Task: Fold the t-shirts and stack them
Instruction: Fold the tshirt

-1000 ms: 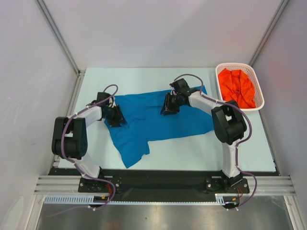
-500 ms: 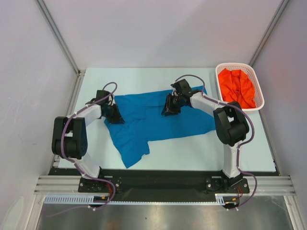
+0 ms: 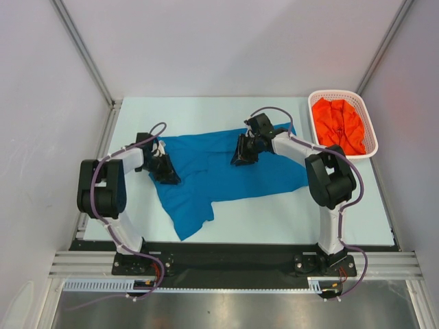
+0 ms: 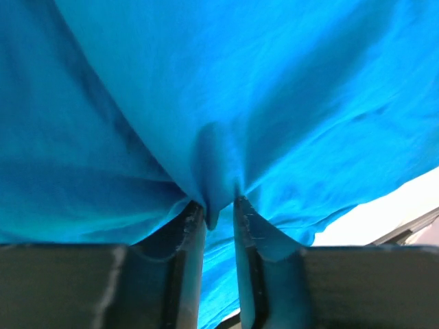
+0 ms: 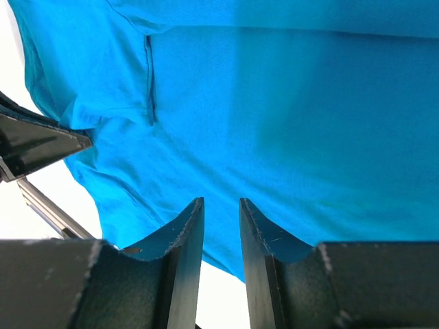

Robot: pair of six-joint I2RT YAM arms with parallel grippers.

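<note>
The blue t-shirt lies spread and rumpled across the middle of the table, one part trailing toward the near edge. At its left edge my left gripper is slightly open. In the left wrist view a small fold of the blue t-shirt lies loose between that gripper's tips. My right gripper hovers over the shirt's upper middle. Seen from the right wrist, the right gripper stands narrowly open with nothing between its fingers, tips above the cloth. The orange-red t-shirt is bunched in the basket.
The white lattice basket stands at the back right corner of the table. White walls and metal frame posts close in the table on three sides. A black base plate runs along the near edge between the arm bases.
My left gripper has narrowed onto the shirt's left edge and now has a fold loose between its tips. Its arm shifted slightly. The right arm has barely moved.
</note>
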